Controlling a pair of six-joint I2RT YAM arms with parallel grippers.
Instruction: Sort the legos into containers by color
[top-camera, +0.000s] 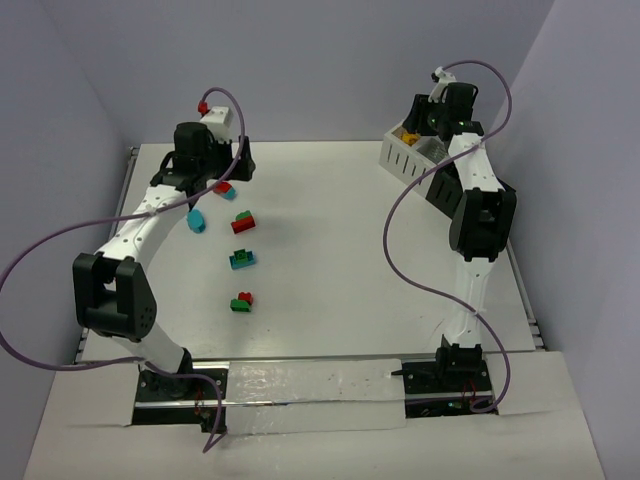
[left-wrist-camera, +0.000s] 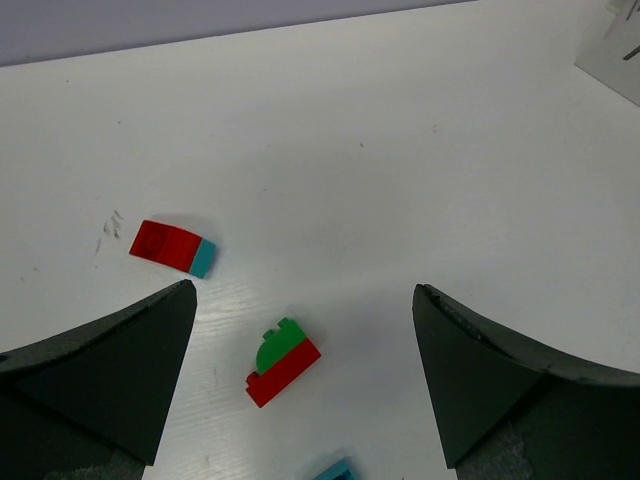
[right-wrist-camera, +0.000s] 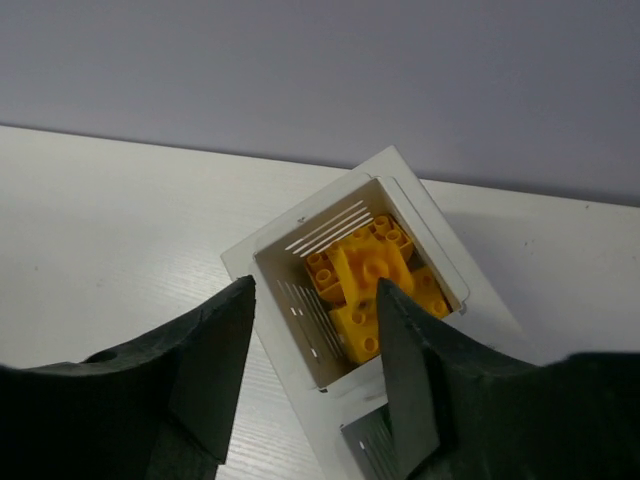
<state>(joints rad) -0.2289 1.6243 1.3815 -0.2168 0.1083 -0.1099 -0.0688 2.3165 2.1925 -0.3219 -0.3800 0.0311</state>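
Brick (left-wrist-camera: 283, 362), red-green, slants lower-left to upper-right in left wrist view.

Loose legos (top-camera: 241, 301) — five: four two-colour pairs (top-camera: 242, 222), one teal single (top-camera: 196, 220). White container (top-camera: 403, 152) — one in view, with two compartments.

White table (top-camera: 340, 260); pale lilac walls (top-camera: 300, 70) behind.
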